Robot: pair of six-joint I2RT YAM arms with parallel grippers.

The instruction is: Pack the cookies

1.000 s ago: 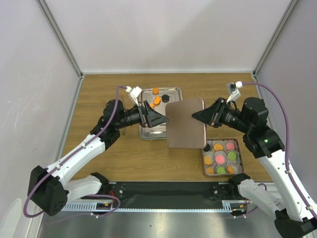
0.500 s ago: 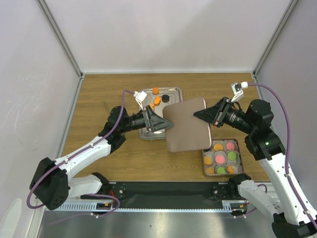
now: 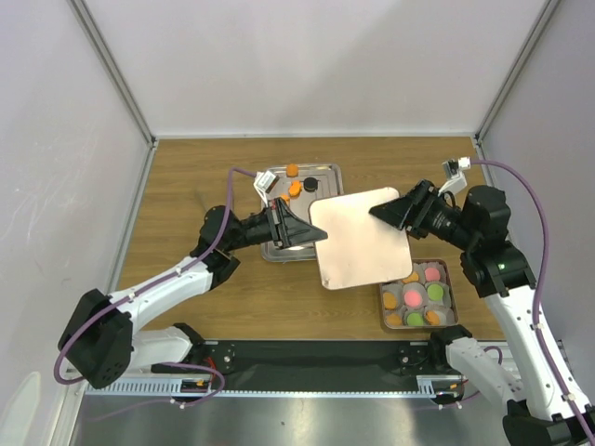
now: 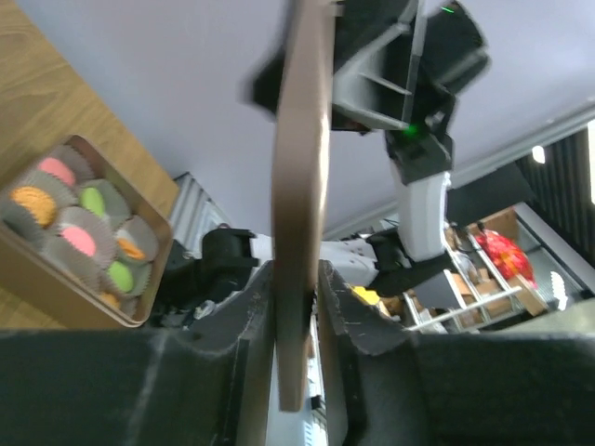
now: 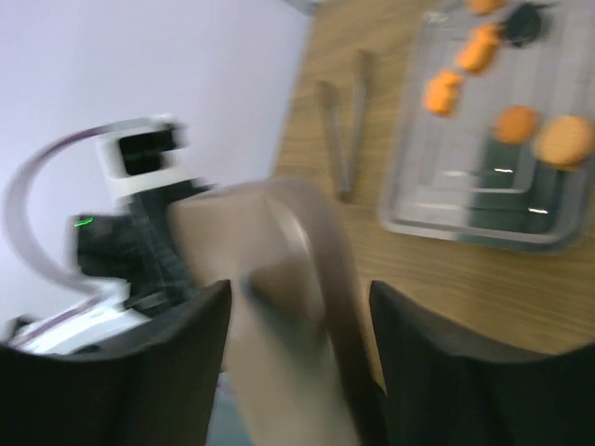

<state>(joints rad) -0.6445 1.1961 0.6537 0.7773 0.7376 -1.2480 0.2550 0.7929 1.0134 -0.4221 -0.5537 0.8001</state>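
From the top view, the box [image 3: 382, 312] at the right near side of the bench [image 3: 186, 186] has its paper cups filled with cookies [image 3: 412, 297] in pink, green and orange. A few orange ones and a black one lie loose in the tray [image 3: 321, 168] farther back. The lid [image 3: 364, 240] hangs tilted in the air between the two, with the left fingers [image 3: 302, 228] at its left edge and the right fingers [image 3: 390, 212] at its far right corner.

On the left wrist view, my left fingers [image 4: 358, 327] are pinched on the lid's edge [image 4: 302, 186], and the filled box [image 4: 65, 293] sits below.

The right wrist view is blurred. The lid [image 5: 279, 279] lies between the right fingers [image 5: 446, 362], but they are opening and no longer grip it.

I judge the filling to be nearly done. What is left is setting the lid on the box, and perhaps the tray's leftover cookies [image 5: 444, 91].
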